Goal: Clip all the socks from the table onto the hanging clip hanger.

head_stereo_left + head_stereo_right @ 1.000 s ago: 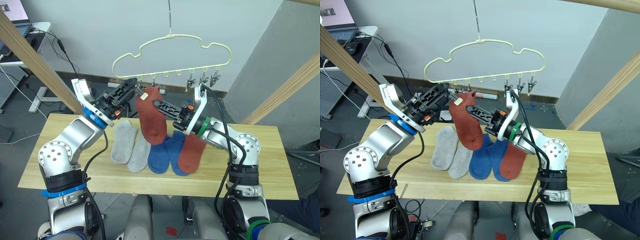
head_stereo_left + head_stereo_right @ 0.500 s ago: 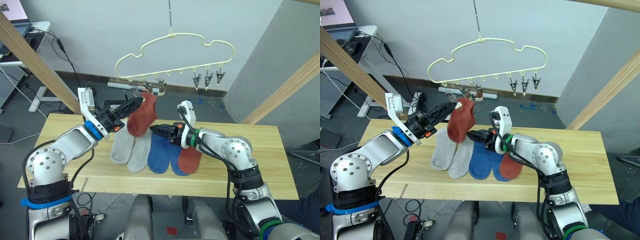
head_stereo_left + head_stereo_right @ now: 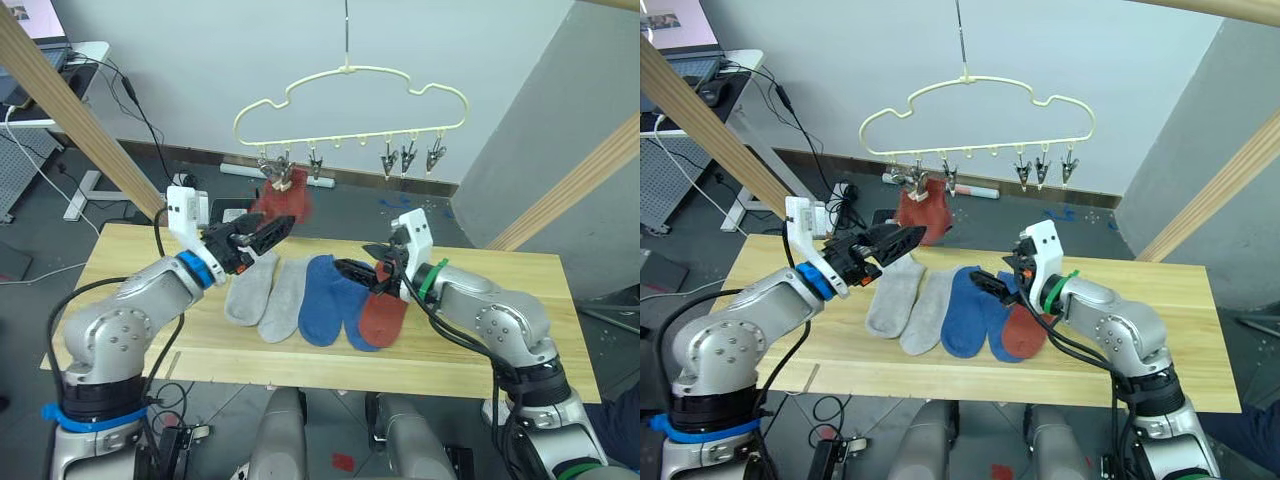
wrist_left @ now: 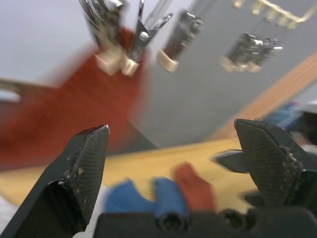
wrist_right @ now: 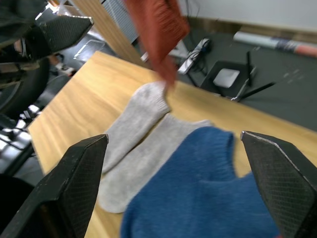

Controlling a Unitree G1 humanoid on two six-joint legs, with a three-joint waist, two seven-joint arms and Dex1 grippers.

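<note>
One red sock (image 3: 287,202) hangs from a clip near the left end of the clip hanger (image 3: 350,98), above the table's (image 3: 130,260) far edge. The other clips hang bare, with open air below them. Five socks lie in a row mid-table: two grey (image 3: 262,292), two blue (image 3: 330,308) and a red one (image 3: 383,316), with wide bare wood to either side. The left gripper (image 3: 268,230) hovers just below the hanging sock, fingers spread wide and holding nothing. The right gripper (image 3: 358,274) sits low over the blue socks, also wide and empty. In the left wrist view the hanging sock is blurred. The right arm covers part of the red sock on the table.
</note>
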